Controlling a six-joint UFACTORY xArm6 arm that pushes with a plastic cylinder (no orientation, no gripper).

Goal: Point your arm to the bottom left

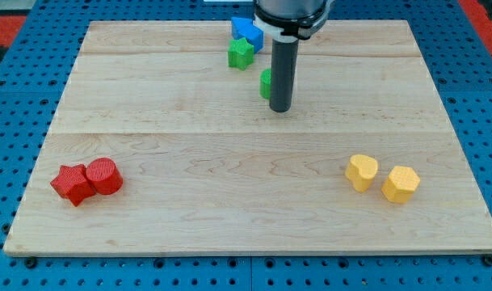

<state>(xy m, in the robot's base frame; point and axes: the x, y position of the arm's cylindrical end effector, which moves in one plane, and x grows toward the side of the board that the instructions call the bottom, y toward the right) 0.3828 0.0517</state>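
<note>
Here, my tip [280, 109] beside a green block [265, 83], no hand, nothing held.

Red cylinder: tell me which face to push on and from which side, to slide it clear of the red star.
No gripping here; my tip only pushes. The red cylinder touches the red star on its left in the view. Come from the view's bottom, against its lower curved side, and it should likely slide toward the view's top, away from the star. Aim at the middle: the round wall may slip off the tip.

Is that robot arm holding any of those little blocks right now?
No, nothing is held. The arm ends in a plain rod that only pushes. My tip rests on the board, right beside a partly hidden green block.
</note>
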